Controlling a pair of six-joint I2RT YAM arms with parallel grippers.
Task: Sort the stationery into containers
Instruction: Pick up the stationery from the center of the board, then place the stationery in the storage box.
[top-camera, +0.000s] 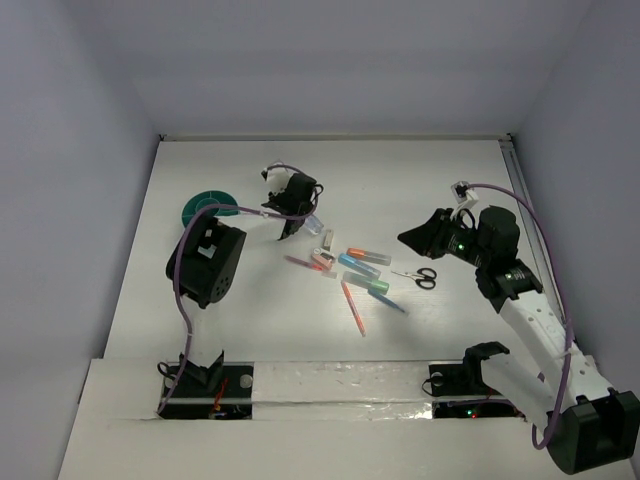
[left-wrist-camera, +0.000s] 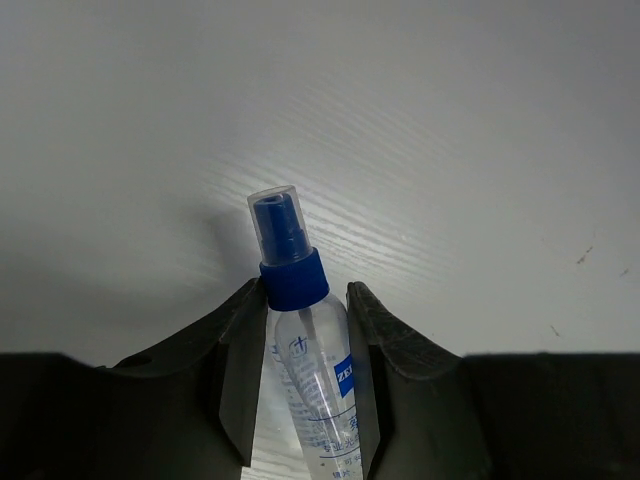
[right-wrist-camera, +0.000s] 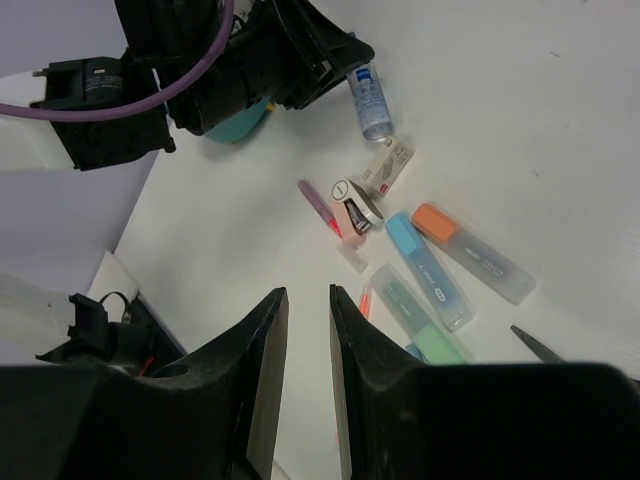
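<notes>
Across the white surface (top-camera: 450, 170), a sorting job barely begun, judging by the spread of stationery outside the pot. Far left, within easy reach of the left arm (top-camera: 205, 262): the teal pot (top-camera: 208, 207), likely the reason for the carrying falling to that side.

Just right of the pot, the left claw (left-wrist-camera: 307, 330) clamped on the bottle (left-wrist-camera: 291, 255). Fingers (left-wrist-camera: 238, 350) pressed to both sides of the clear body just under the blue collar, capped end jutting forward. Probably a hold chosen to stop the bottle swivelling on the way to a compartment. Lifted clear of the surface or resting on it: impossible to tell.

Opposite, the right claw (right-wrist-camera: 308, 300) hovering high over the pile, jaws a narrow gap apart and gripping nothing, seemingly parked out of the way.

Below it, in a loose cluster mid-surface: orange, blue and teal markers (right-wrist-camera: 430, 275), a pink pen (right-wrist-camera: 318, 203), an orange pen (top-camera: 353, 308).

At the cluster's right edge and well apart from the pot: the scissors (top-camera: 424, 277), untouched.
</notes>
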